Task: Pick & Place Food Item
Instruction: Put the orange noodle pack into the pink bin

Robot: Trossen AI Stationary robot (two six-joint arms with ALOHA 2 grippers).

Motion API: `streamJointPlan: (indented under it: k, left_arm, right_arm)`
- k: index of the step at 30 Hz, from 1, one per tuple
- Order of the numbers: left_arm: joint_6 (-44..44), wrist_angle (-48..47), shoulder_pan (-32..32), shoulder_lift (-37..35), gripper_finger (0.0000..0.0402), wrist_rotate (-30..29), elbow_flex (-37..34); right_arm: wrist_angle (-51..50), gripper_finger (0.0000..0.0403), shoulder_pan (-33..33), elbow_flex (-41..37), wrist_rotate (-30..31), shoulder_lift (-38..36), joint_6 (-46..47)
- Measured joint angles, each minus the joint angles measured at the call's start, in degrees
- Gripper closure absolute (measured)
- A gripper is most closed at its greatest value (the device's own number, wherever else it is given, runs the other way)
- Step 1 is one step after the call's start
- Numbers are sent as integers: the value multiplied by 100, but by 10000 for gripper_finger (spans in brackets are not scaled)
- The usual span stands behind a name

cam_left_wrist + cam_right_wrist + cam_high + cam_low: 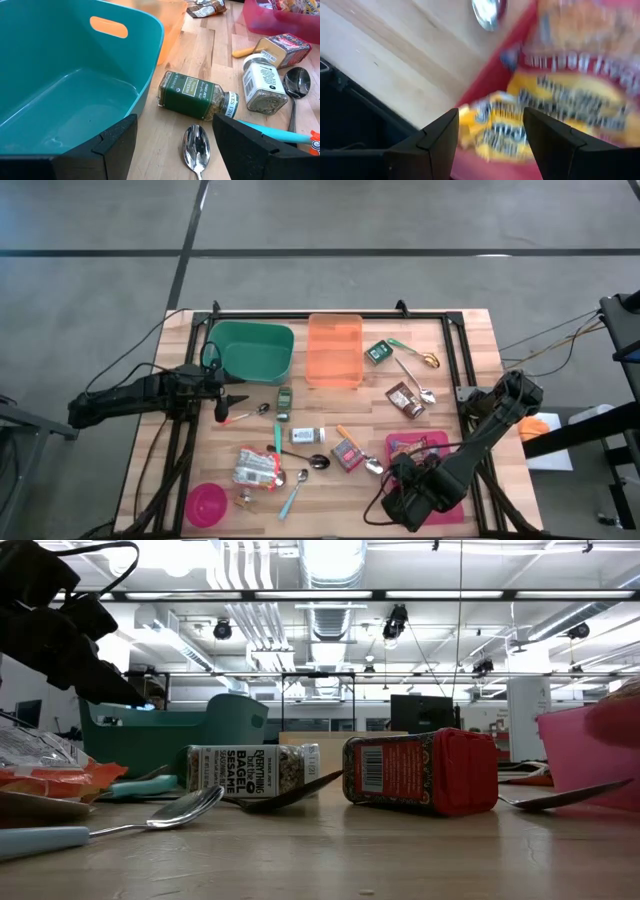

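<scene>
Hovering over the square pink plastic bin at the desk's 5 o'clock corner, the right gripper points straight down with its fingers apart and nothing between them. Wrist view looks past them at a crinkly yellow-and-orange snack bag lying inside the bin; it is blurred, so I can't tell whether the fingers touch it.

My read: the step is grabbing that bag. To do it well:
- centre the fingers across the bag's narrow side, not over the bin wall
- drop straight down, close on a fold of the foil, lift clear of the rim before moving sideways
- foil is slippery, so bite deep

Further in, mid-desk:
- small red rectangular tin, with a metal spoon just beside the bin's 9 o'clock edge
- glass seasoning jar with white label, lying on its side
- green-labelled spice jar, also on its side

Towards 12 o'clock sit the deep teal plastic tub and the orange translucent tray; either could be the drop point, the task doesn't say.

At 9 o'clock the left gripper waits beside the tub, fingers apart, empty. A round pink bowl sits at 7 o'clock on the wooden desk.
</scene>
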Motion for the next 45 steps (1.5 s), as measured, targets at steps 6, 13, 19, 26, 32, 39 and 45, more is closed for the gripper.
streamJointPlan:
  k: [6, 13, 19, 26, 32, 39, 45]
  left_arm:
    - [0, 0, -1, -2, 141, -2, 0]
    - [0, 0, 0, 0, 141, -1, 0]
    - [0, 0, -1, 0, 141, -2, 0]
    - [0, 0, -1, 0, 141, -2, -1]
    - [291, -2, 3, 0, 141, -63, -2]
    - [884, 259, 3, 0, 141, -478, -34]
    - [-23, 3465, 3, -8, 141, -784, -676]
  right_arm:
    - [3, 184, 5, 145, 851, -7, -1270]
    - [15, 184, 76, 146, 2119, -7, -3127]
    - [51, 184, 69, 144, 3538, -5, -4386]
    - [70, 184, 35, 144, 4395, -5, -4995]
    - [74, 184, 15, 144, 4459, -5, -5099]
    - [74, 184, 20, 144, 4478, -2, -5103]
    - [84, 184, 17, 144, 4481, -2, -5101]
